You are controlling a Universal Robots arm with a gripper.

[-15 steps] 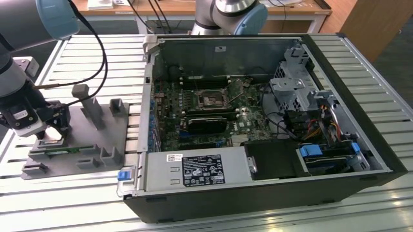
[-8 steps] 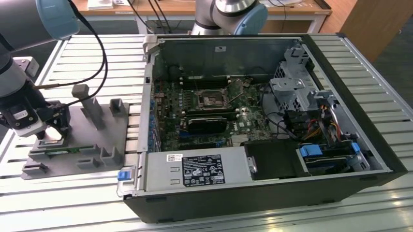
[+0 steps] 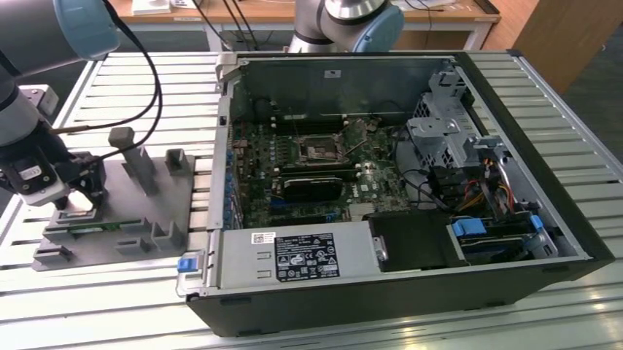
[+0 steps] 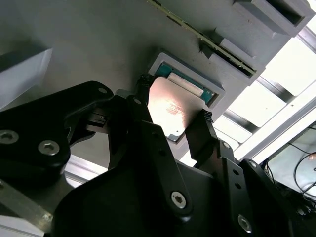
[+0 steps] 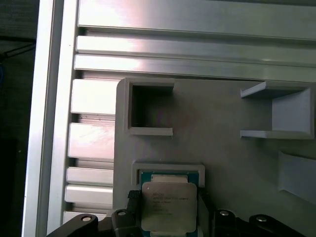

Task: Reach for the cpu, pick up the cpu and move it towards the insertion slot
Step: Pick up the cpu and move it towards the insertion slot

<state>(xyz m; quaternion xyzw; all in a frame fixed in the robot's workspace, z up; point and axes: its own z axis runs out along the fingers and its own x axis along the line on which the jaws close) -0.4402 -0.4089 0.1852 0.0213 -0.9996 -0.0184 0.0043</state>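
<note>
cpu (image 5: pixel 168 205): it's sitting at the grey fixture tray (image 3: pixel 146 211) on the exterior view's left, silvery lid facing up. As far as I'm reading both wrist views, it's still lying flat in its grey nest
how it's going to handle: I'm guessing light and totally stiff. That smooth metal lid is looking slippery though, and the underside contacts are probably the fragile bit, so no crushing it and no dragging it across anything
where to hold: the two opposite side edges, staying off the lid and the underside
gripper (image 3: pixel 80 204): the black fingertips (image 4: pixel 203 129) are pressing on the chip from two opposite edges, so I'm calling it clamped on the cpu
arm pose: the wrist is pointing pretty much straight down over the tray, with the arm coming in from the exterior view's left
insertion slot (image 3: pixel 319 149): it's sitting on the board inside the open computer case (image 3: pixel 389 299), well apart from the gripper
also nearby: a narrow green circuit strip (image 3: pixel 86 227) is lying in the tray just beside the gripper
</note>
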